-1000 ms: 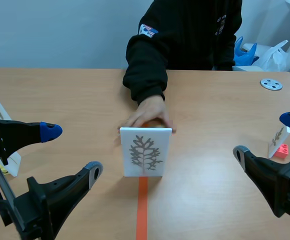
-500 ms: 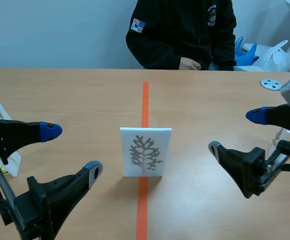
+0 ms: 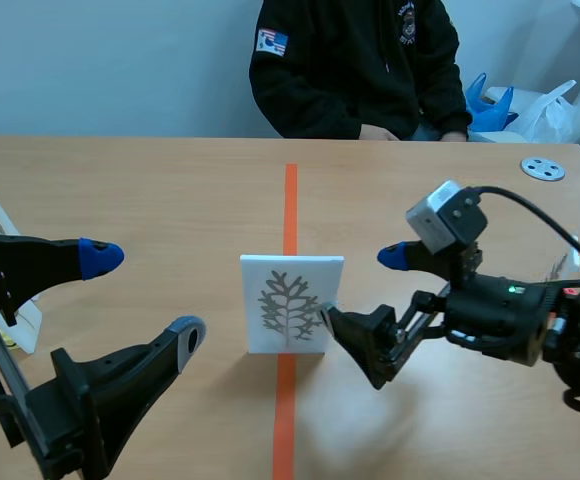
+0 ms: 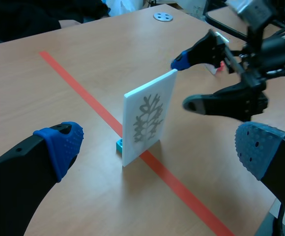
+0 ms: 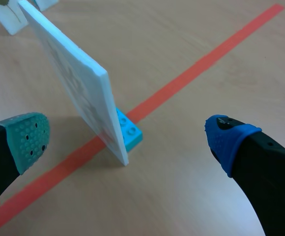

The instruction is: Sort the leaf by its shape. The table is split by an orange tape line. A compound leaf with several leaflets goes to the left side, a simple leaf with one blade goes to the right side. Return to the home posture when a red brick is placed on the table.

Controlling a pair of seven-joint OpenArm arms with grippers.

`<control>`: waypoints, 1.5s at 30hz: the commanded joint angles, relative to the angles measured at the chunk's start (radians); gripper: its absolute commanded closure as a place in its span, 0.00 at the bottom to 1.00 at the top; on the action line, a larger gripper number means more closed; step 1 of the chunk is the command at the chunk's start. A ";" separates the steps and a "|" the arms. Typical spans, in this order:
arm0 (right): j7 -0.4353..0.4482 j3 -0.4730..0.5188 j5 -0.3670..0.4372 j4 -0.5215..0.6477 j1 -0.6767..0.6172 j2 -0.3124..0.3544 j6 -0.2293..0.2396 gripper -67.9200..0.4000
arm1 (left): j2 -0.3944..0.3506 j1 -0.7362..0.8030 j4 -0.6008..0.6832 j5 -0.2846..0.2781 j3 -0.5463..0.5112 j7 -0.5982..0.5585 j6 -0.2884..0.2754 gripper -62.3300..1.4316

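Looking at the right tool (image 3: 362, 288) first: it's wide open with nothing in it. The thin white rectangular card (image 3: 292, 304), printed with a grey leaf, stands just ahead of it and lines up with the gap. It's a lot closer to the grey-green pad (image 5: 27, 135) than to the blue pad (image 5: 228, 137), and I can't tell if that near pad is already touching the card's edge. The card is upright, stuck in a small turquoise plastic brick (image 5: 128, 132) that sits right on the orange tape line (image 3: 290, 200) of the light wooden desk (image 3: 150, 190). So it isn't sorted to either side yet.

The left tool (image 3: 145, 296) is open and empty too, with the card well ahead of it and clear of both its fingers.

The leaf looks branched with several leaflets, so I'd call it compound, meaning it should go to the left side.

Here's what worries me:
- That brick is a tiny base. If the near pad lands first, the card probably just tips over or slides off the line.
- The card sits at a slant to the fingers, so closing could twist it out of the brick.
- Carrying it left puts the right arm in the left tool's space, so they could bump.
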 commanded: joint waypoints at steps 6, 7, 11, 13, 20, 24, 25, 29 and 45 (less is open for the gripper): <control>0.072 -0.117 -0.068 -0.122 0.106 -0.081 -0.025 0.00 | 0.005 -0.003 0.006 -0.010 -0.001 -0.017 -0.002 0.00; 0.085 -0.134 -0.079 -0.134 0.111 -0.086 -0.027 0.00 | 0.005 -0.003 0.006 -0.010 -0.001 -0.017 -0.002 0.00; 0.103 -0.175 -0.098 -0.145 0.116 -0.094 -0.031 0.00 | 0.005 -0.003 0.006 -0.010 -0.001 -0.017 0.005 0.00; 0.104 -0.183 -0.102 -0.145 0.115 -0.093 -0.034 0.07 | 0.005 -0.003 0.006 -0.010 -0.001 -0.017 0.021 0.00; 0.119 -0.182 -0.101 -0.145 0.116 -0.093 -0.061 0.33 | 0.005 -0.003 0.006 -0.010 -0.001 -0.017 0.024 0.00; 0.119 -0.182 -0.101 -0.145 0.116 -0.093 -0.061 0.49 | 0.005 -0.003 0.006 -0.010 -0.001 -0.017 0.024 0.00; 0.119 -0.182 -0.101 -0.145 0.116 -0.093 -0.061 0.54 | 0.005 -0.003 0.006 -0.010 -0.001 -0.017 0.024 0.00; 0.119 -0.182 -0.101 -0.145 0.116 -0.094 -0.061 0.68 | 0.005 -0.003 0.006 -0.010 -0.001 -0.017 0.024 0.00; 0.121 -0.103 -0.100 -0.083 0.108 -0.080 -0.053 0.97 | 0.005 -0.003 0.006 -0.010 -0.001 -0.017 0.024 0.00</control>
